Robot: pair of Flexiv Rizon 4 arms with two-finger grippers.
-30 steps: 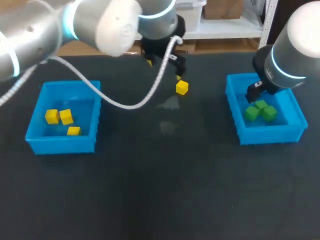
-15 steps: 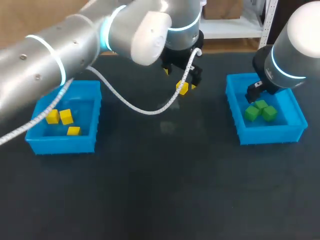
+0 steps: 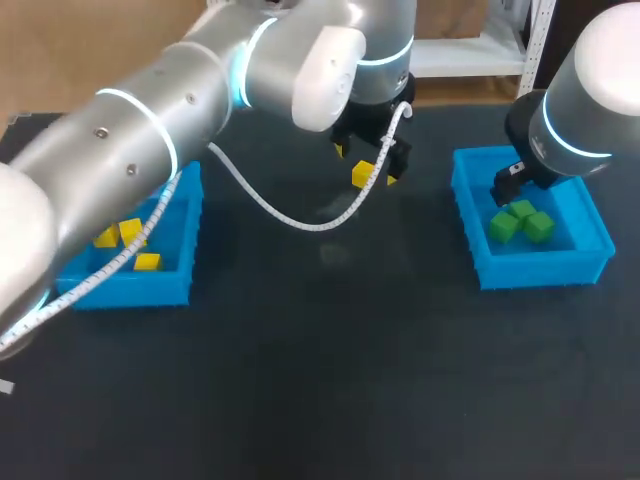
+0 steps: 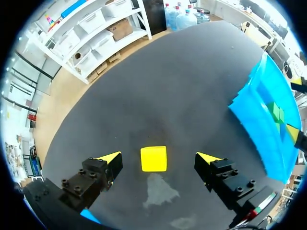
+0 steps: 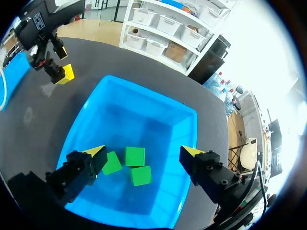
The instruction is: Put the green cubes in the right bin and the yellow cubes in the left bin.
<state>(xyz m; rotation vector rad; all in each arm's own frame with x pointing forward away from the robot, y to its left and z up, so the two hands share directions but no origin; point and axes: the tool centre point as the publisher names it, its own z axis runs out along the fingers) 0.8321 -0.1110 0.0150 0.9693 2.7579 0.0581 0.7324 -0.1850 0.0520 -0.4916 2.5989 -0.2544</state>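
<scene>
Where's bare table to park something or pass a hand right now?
Bare: the wide stretch of table between the left bin and right bin, toward the near edge. Crowded: the far middle, where the open left gripper straddles the yellow cube, and the right bin, where the right gripper hangs over three green cubes.

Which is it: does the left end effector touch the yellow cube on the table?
Apart. Left wrist view: bare table shows between the yellow cube and each finger of the left end effector.
</scene>
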